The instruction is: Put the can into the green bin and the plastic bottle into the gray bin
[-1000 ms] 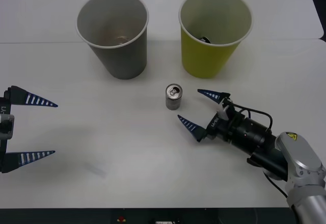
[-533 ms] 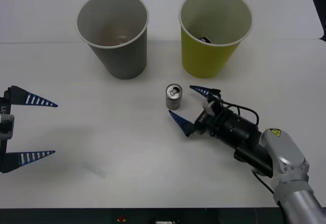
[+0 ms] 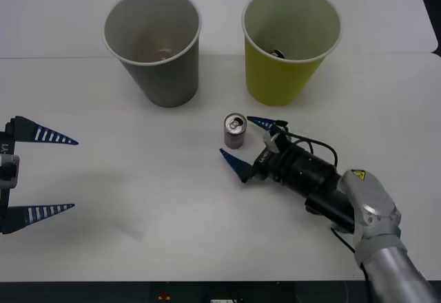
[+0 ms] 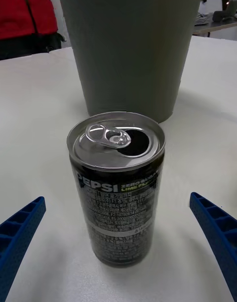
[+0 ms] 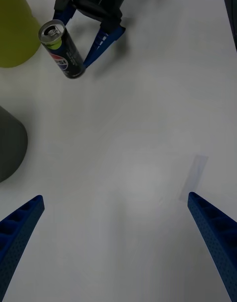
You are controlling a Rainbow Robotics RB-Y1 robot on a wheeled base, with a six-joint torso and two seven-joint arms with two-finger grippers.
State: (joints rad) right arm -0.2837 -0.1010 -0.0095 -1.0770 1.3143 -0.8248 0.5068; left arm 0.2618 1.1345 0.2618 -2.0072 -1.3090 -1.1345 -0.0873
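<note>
Can (image 3: 235, 131) upright on the table (image 3: 172, 200), just in front of the green bin (image 3: 289, 45) and gray bin (image 3: 153, 45), right gripper (image 3: 248, 144) wide open flanking it, not touching, left gripper (image 3: 41, 172) open, parked well off to the left

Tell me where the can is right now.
In the front view the can stands upright on the table, in front of the green bin and gray bin, with the open right gripper beside it.
</note>
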